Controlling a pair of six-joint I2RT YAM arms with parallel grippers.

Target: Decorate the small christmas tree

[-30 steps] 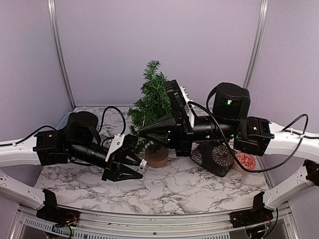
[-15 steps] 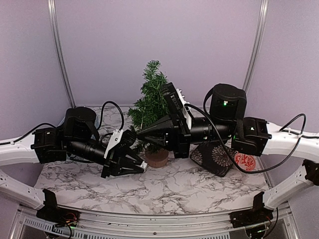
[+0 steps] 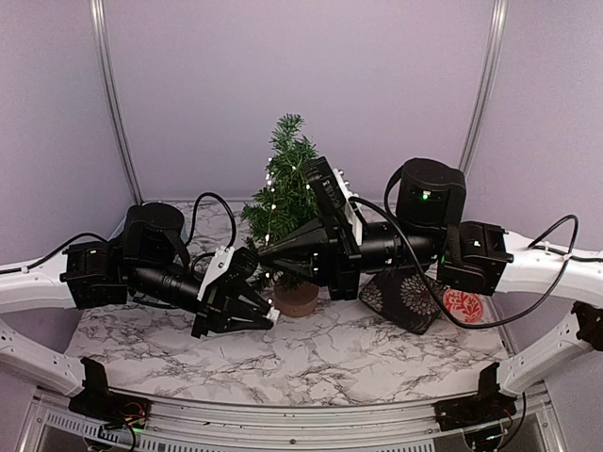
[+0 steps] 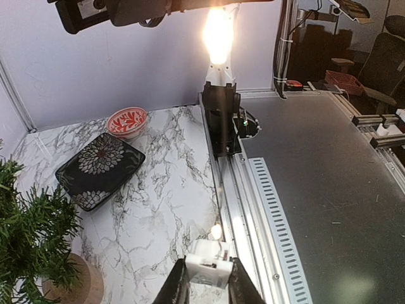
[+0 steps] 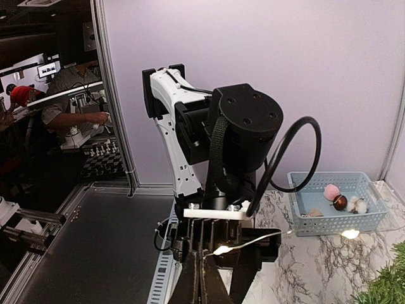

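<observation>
Two claws meet low at the small christmas tree, with a lit light string strung across.
Left claw is narrow, clamped on one white box. Bare marble table lies ahead of it, with the edge rail ahead-right. The tree stands just left of it on its wooden stump. Right claw is fully closed at the lower branches; the wire crosses its tips, can't tell if it's pinched. The left arm blocks the space straight ahead of it. One dark plate and one red bowl sit behind it. One blue basket ahead-right holds maybe four balls.
</observation>
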